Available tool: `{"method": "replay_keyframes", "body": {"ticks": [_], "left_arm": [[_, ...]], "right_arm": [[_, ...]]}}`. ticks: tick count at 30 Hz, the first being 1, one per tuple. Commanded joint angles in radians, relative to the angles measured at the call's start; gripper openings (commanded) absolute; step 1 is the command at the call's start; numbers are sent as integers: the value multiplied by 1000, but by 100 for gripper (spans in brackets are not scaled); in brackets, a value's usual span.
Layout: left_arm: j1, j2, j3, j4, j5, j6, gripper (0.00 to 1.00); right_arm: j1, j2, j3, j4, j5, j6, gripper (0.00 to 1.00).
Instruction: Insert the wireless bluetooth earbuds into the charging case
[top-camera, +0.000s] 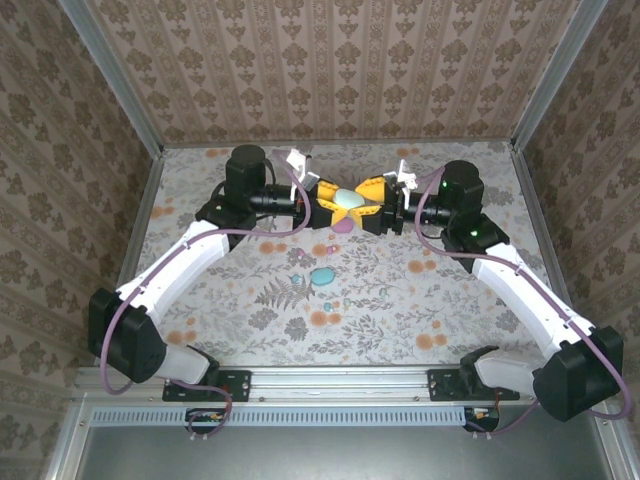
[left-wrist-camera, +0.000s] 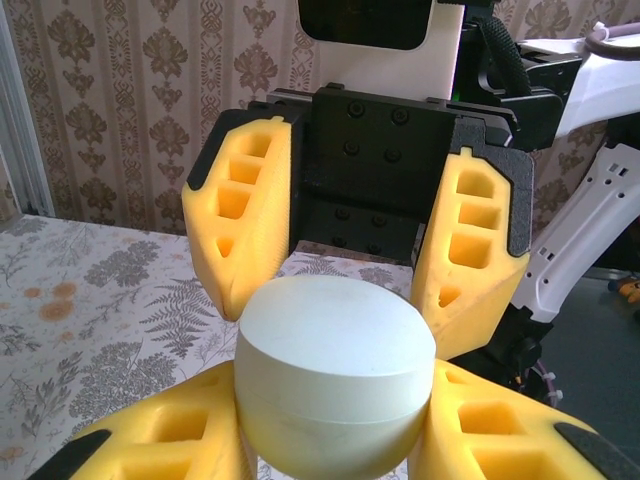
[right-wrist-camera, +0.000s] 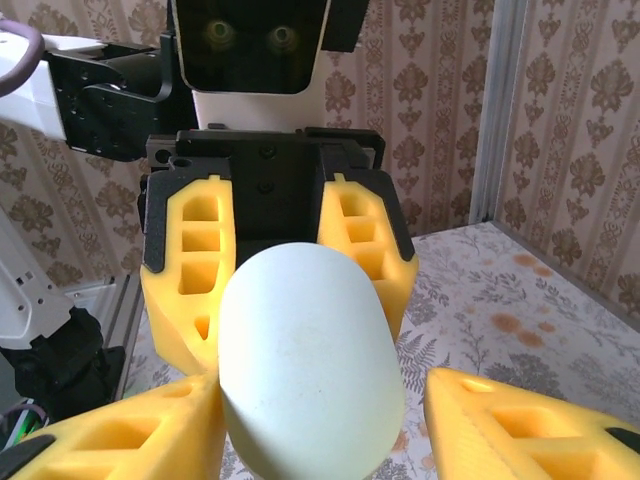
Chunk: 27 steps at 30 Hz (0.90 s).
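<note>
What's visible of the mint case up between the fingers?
The mint case is a smooth, matte, egg-shaped shell, plastic by the look, shut, with a thin seam around it. It is held above the table. The left fingers clamp it from both sides; one of the right fingers touches it, the other stands apart.

We log two arms of the same build. Left arm (top-camera: 190, 255) and right arm (top-camera: 520, 285): white link shells, black joint housings (top-camera: 248, 168), lilac cables (top-camera: 262, 234) trailing back from each gripper. Left gripper (top-camera: 325, 200) and right gripper (top-camera: 372, 208): yellow fingers (left-wrist-camera: 245, 225) with rectangular cut-out pockets and black strips on the outer edges. Behind the fingers sits a black mount block with recessed screws (left-wrist-camera: 352, 148), topped by a white body (right-wrist-camera: 255, 100) with a black camera housing. Behind the right gripper we see a green light (top-camera: 441, 187).
</note>
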<state>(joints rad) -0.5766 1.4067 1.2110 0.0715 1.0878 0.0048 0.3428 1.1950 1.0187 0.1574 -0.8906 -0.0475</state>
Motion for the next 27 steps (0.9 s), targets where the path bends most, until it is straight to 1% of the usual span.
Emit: {"method": "replay_keyframes", "body": {"ticks": [1, 14, 20, 22, 27], "left_arm": [[-11, -43, -16, 33, 43, 44, 27], [-11, -43, -22, 42, 34, 43, 26], [-11, -46, -34, 65, 18, 32, 26], [-11, -49, -39, 77, 13, 25, 26], [-11, -54, -65, 132, -21, -9, 26]], "right_arm": [[-18, -19, -11, 37, 80, 52, 57], [-33, -20, -14, 74, 117, 156, 63], [-34, -17, 3, 45, 198, 194, 65], [-34, -18, 16, 29, 232, 217, 67], [-36, -1, 71, -42, 247, 277, 70]]}}
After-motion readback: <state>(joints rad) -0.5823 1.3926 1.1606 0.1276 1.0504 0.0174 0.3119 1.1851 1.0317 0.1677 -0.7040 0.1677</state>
